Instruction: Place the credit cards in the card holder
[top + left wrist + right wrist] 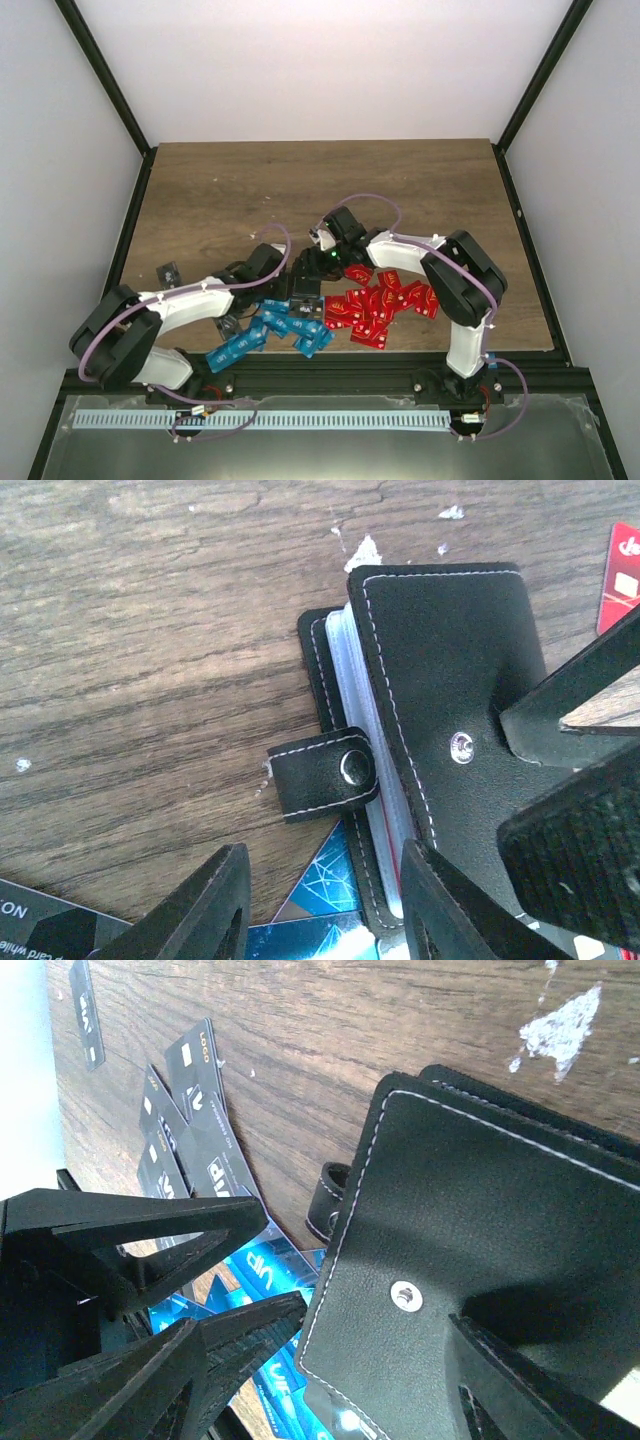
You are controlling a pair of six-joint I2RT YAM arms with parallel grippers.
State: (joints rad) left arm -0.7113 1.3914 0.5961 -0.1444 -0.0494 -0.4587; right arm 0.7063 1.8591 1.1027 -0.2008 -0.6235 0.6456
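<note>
Only one card holder [440, 660]; credit cards [380, 305] in three colours.

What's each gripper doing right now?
Left gripper: open, holding nothing.
Right gripper: open, tips over the card holder cover, nothing clamped.

Right end effector [520, 775] covers part of the card holder [430, 650].
</note>
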